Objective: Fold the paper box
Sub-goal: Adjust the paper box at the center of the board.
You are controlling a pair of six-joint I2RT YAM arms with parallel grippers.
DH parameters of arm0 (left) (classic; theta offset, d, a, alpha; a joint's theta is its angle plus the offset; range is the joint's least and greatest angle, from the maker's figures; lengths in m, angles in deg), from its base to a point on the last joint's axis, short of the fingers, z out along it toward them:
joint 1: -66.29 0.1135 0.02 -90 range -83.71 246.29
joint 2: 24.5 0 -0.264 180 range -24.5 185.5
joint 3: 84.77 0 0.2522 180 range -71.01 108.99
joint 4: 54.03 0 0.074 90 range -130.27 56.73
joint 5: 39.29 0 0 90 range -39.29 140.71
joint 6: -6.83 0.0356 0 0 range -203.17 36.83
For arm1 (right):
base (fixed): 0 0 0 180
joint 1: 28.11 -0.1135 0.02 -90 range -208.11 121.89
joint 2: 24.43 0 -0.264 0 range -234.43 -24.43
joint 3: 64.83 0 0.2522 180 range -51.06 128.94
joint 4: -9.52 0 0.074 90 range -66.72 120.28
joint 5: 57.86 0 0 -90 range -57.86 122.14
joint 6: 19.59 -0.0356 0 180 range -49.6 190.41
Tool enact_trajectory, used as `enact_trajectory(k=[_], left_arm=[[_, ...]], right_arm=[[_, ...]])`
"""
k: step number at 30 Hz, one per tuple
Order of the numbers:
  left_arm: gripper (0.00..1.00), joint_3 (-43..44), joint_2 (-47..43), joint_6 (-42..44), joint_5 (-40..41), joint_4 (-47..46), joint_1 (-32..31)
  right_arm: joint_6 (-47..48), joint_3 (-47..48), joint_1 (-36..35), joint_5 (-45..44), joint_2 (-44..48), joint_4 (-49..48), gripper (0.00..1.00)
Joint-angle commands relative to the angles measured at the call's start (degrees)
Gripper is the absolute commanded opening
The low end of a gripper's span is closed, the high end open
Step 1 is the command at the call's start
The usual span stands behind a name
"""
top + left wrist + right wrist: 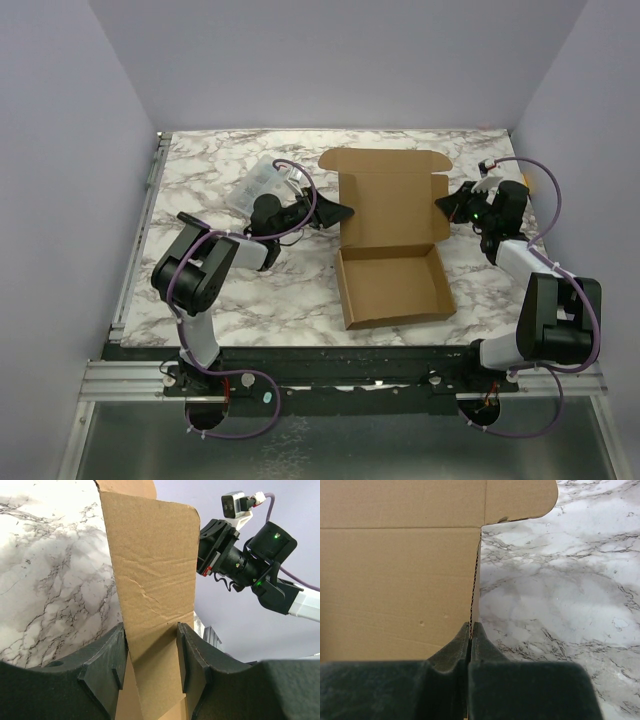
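The paper box (pixel 392 285) is brown cardboard lying in the middle of the marble table. Its near half is folded into a shallow tray, and its lid (pixel 390 200) lies open towards the back. My left gripper (pixel 338 212) is at the lid's left edge. In the left wrist view its jaws (pixel 150 627) stand open on either side of a raised cardboard flap (pixel 150 555). My right gripper (pixel 443 205) is at the lid's right edge. In the right wrist view it (pixel 471 625) is shut on the thin edge of the side flap (pixel 395 580).
A small clear plastic case (pixel 262 185) lies behind the left arm at the back left. A metal rail (pixel 135 250) runs along the table's left edge. Lilac walls close in the back and both sides. The right arm's wrist (pixel 240 560) shows beyond the flap in the left wrist view.
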Motion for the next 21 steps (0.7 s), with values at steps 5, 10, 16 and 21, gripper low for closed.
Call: enact_trajectory(k=[5,10,16,21], left_arm=[[0.48,-0.5,-1.9,2.7,2.1,1.2,-1.4],[0.48,-0.7,-2.0,2.9,2.2,1.8,-1.4],[0.49,-0.8,-2.3,3.2,2.3,1.9,-1.5],[0.51,-1.0,-2.6,3.2,2.2,2.0,-1.6]], right_arm=[[-1.1,-1.0,-1.9,8.4,1.2,-1.3,0.00],[-1.1,-1.0,-1.8,8.4,1.2,-1.3,0.00],[-1.3,-1.0,-1.9,8.5,1.1,-1.2,0.00],[-1.3,-1.0,-1.8,8.5,1.1,-1.2,0.00]])
